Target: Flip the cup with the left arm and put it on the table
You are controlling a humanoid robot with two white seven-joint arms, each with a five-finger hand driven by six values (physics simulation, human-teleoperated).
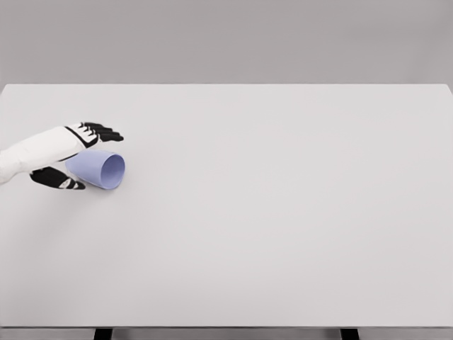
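Note:
A pale blue cup (99, 170) lies on its side on the white table (283, 212) at the left, its mouth facing right and a little toward me. My left hand (99, 161) comes in from the left edge and straddles the cup's closed end. Its black fingers (101, 132) stretch out straight just above the cup. The thumb (58, 179) lies below the cup, against its lower left side. The hand is open around the cup, and the fingers do not press on it. The cup's base is hidden behind the palm.
The table's left edge runs close to the forearm (32, 156). Two dark table legs (102, 333) show under the front edge.

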